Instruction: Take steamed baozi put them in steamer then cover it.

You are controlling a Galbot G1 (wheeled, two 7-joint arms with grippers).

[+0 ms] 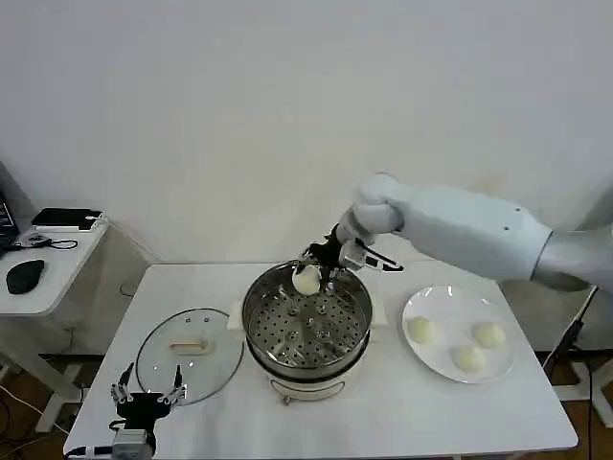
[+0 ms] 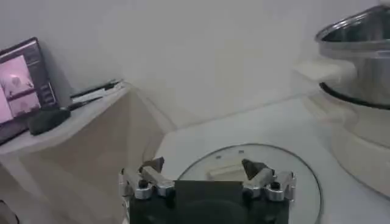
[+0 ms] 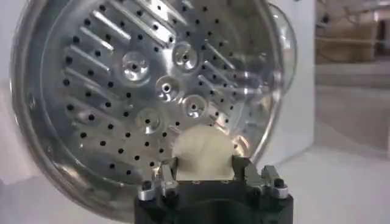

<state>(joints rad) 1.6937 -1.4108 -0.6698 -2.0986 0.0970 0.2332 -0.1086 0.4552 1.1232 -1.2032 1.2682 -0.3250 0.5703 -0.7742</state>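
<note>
The steamer (image 1: 306, 331) stands mid-table, its perforated tray (image 3: 152, 91) bare. My right gripper (image 1: 308, 275) hangs over the pot's far rim, shut on one steamed baozi (image 1: 306, 280), which shows cream-white between the fingers in the right wrist view (image 3: 203, 153). Three more baozi (image 1: 421, 330) (image 1: 489, 334) (image 1: 468, 357) lie on the white plate (image 1: 458, 305) to the right. The glass cover (image 1: 189, 350) with its cream handle lies flat on the table left of the pot. My left gripper (image 1: 146, 395) waits open at the table's front left, just before the cover (image 2: 250, 170).
A side table (image 1: 43, 264) with a mouse and dark devices stands at the far left, beyond a gap. A white wall backs the table. Bare tabletop lies in front of the pot and plate.
</note>
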